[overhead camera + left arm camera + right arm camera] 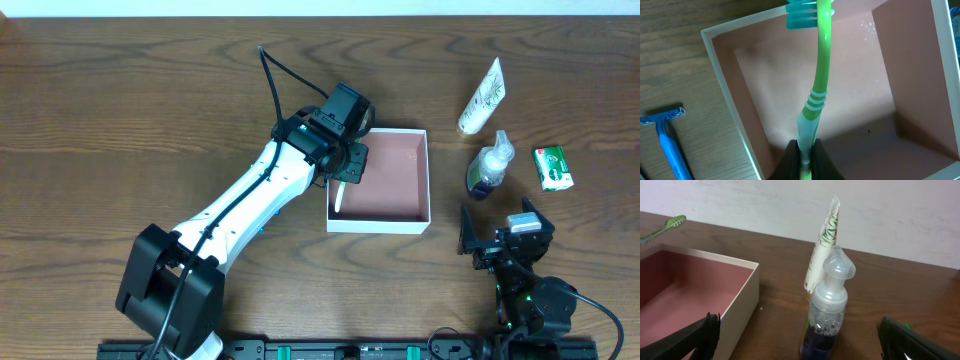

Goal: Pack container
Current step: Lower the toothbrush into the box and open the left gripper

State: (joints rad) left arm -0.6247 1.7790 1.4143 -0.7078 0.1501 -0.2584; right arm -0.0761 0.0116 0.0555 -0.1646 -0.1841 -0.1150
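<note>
The container (412, 219), a shallow square white-walled box with a pink-brown inside, sits mid-table. My left gripper (345, 172) is over its left side, shut on the handle of a green toothbrush (821, 65). In the left wrist view the jaws (805, 159) clamp the handle partway along, and the brush stretches across the container's inside (860, 100) with its bristle head over the far wall. The brush head also shows in the right wrist view (670, 224) beyond the container (742, 300). My right gripper (503, 240) is open and empty, right of the container.
A blue razor (667, 140) lies on the table just outside the container's wall. A clear pump bottle with dark liquid (490, 166) stands between my right gripper's fingers' line of view (827, 310). A white tube (483, 95) and a green packet (552, 167) lie at the right.
</note>
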